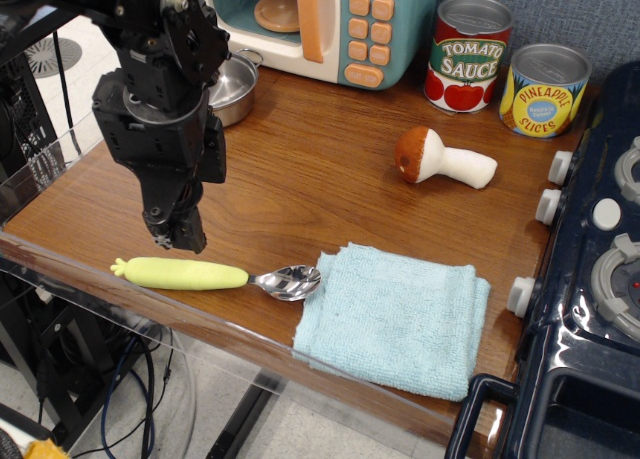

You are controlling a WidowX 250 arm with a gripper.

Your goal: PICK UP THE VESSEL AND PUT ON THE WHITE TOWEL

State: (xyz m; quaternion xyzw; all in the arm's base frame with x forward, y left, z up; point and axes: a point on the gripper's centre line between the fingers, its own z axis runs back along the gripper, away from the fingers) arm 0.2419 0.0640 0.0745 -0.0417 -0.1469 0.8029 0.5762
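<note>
To lift the vessel (233, 87) cleanly from the worktop's back left corner, I'd bring the gripper (183, 234) back and catch its rim, because the arm now hangs fingers-down over the front left edge, jaws seemingly together on nothing, the white towel (398, 317) waiting at the front edge.

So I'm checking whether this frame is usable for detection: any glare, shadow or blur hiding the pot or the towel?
In observation.image, the arm hides much of the pot, whose visible rim catches bright glare; the pale-blue towel is evenly lit and sharp, its weave readable; the spoon bowl mirrors highlights; the dark claw shows little detail.
</note>
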